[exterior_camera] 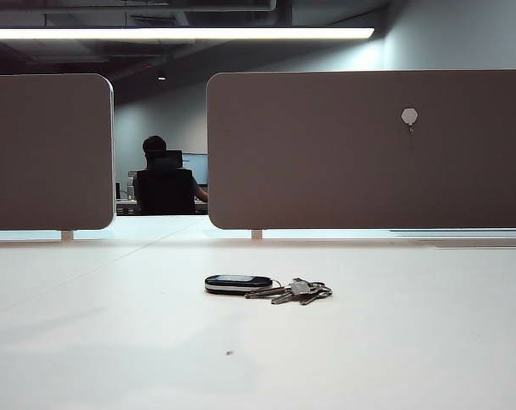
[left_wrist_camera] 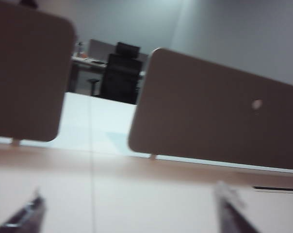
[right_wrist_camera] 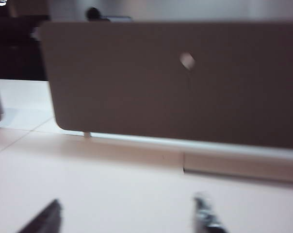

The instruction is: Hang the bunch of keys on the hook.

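Silver keys: the bunch of keys is lying flat on the white table, black fob toward the exterior view's left, key blades fanning right; long axis is running side to side, parallel to the brown panel.
Left gripper: is hanging released, fingers spread, nothing between them; keys are not showing in its wrist view.
Right gripper: is likewise standing spread and empty, facing the panel.
Hook: is sitting high on the panel, beyond the keys and to their right.
Nearer arm: judged the right, since the hook is lying on its side.
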### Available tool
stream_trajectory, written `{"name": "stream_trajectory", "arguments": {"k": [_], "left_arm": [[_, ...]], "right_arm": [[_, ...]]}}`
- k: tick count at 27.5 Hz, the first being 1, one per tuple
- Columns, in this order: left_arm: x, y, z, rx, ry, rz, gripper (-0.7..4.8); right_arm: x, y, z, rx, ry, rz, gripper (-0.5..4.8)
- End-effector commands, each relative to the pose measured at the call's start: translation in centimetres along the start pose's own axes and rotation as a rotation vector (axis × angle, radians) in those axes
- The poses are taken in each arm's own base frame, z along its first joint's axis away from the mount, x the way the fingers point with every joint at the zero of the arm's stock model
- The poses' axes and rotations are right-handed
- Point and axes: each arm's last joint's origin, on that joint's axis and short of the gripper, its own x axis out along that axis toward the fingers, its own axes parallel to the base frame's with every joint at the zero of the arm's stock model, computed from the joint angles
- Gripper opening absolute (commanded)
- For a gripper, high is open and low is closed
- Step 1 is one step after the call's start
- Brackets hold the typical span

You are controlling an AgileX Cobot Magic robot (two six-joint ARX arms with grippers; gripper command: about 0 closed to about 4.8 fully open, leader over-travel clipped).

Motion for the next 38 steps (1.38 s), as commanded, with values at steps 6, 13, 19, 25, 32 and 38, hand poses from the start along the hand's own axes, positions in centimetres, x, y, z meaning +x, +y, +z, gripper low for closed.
{"name": "stream_trajectory", "arguments": {"k": [6,13,19,25,32,38], "left_arm": [[3.0,-1.6,3.9,0.076,0.108,-0.198,4.79],[8.4,-2.9,3.0,0.196,0.3,-0.238,4.79],[10.4,-3.6,0.4,0.181,0.432,-0.262,4.79],[10.8,-4.2,-0.5,0.185,0.471,-0.265,4.79],[10.7,-4.1,-0.6,0.184,0.487,-0.262,4.79],[10.7,-4.1,-0.6,0.184,0.491,-0.259,4.79]], "right_arm": [[4.0,0.0,1.5,-0.195,0.136,0.227,3.41],[8.4,2.5,0.3,-0.372,0.226,0.409,3.41],[11.4,6.3,-2.4,-0.453,0.291,0.479,3.41],[14.5,8.6,-5.9,-0.448,0.299,0.564,3.41],[16.6,10.3,-9.4,-0.437,0.402,0.68,3.41],[16.4,10.9,-10.6,-0.444,0.469,0.717,3.4]]}}
